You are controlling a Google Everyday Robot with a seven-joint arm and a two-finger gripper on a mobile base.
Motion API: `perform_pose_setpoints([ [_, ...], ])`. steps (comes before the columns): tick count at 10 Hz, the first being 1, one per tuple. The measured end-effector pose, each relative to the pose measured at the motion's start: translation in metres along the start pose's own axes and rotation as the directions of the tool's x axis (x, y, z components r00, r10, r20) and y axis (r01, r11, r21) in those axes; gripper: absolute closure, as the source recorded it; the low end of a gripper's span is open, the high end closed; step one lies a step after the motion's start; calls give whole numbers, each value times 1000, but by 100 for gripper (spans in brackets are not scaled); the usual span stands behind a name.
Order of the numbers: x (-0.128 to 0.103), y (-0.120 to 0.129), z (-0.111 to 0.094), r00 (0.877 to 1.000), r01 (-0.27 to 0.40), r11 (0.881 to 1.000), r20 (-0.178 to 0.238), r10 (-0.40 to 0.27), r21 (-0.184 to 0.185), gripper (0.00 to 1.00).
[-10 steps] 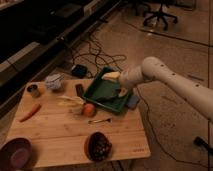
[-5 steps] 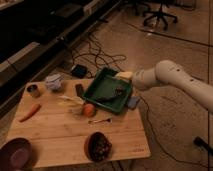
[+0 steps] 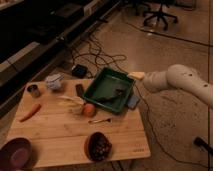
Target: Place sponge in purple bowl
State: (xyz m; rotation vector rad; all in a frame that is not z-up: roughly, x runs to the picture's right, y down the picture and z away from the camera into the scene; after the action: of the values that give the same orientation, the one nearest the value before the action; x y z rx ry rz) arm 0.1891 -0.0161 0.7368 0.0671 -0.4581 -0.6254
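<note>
Camera view, sponge [image 3: 133,102]: it lies on the wooden table [image 3: 65,135], at the right edge, just beside the near right corner of the green tray [image 3: 102,82]. Whether it touches the tray rim, I cannot tell.
Camera view, purple bowl [image 3: 17,152]: it stands at the near left corner of the table, well apart from the sponge, and it looks empty.
Camera view, gripper [image 3: 136,75]: it hovers above the far right corner of the tray, at the end of the white arm [image 3: 175,80]. The claw is apart and nothing is between the fingers.
Other things: a dark brown bowl [image 3: 98,146] with dark contents stands near the front edge (this is not the target), and an orange fruit [image 3: 89,109] lies beside the tray.
How the sponge will handle: I judge it light, soft and compressible, not fragile and not slippery. A firm squeeze should do no harm to it.
Where to take hold: probably across the short sides, from above. The block is flat, so the fingers must come low, close to the table.
Caution: the tray wall is near on one side and the table edge on the other, so a push may slide the sponge off.
</note>
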Motion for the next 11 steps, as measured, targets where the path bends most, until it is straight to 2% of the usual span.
perform_pose_setpoints([
  [1, 8, 11, -3, 999, -25, 1000, -20, 25, -10, 20],
  [3, 17, 31, 1, 996, -81, 996, -32, 80, -32, 20],
  [9, 17, 31, 2, 996, -81, 996, -31, 80, -32, 20],
  [11, 19, 36, 6, 996, -90, 995, -27, 89, -44, 20],
])
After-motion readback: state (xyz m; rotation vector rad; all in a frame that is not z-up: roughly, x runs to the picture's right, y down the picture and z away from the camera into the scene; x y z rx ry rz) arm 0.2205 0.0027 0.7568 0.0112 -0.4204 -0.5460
